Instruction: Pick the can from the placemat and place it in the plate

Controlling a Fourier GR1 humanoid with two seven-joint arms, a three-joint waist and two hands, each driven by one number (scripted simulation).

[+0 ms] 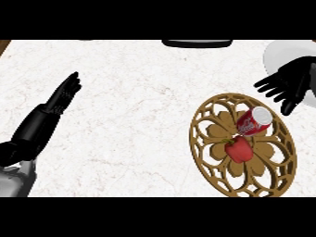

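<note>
1. While our right hand (288,85) hangs open and empty over the plate (281,53) at the desk's far right corner, the can (254,120) lies on the placemat (208,152).
2. Touching the red pepper (239,149), it may roll when grasped.
3. Our left hand (66,92) rests open near the left edge.

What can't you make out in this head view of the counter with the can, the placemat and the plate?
- Plate: cut off by the right edge, and the right hand covers part of it.
- Dark object at the counter's far edge: cut by the top of the view, so unidentifiable.
- Can: its label is too small to read.
- Placemat: hidden beneath the can and the red pepper.
</note>
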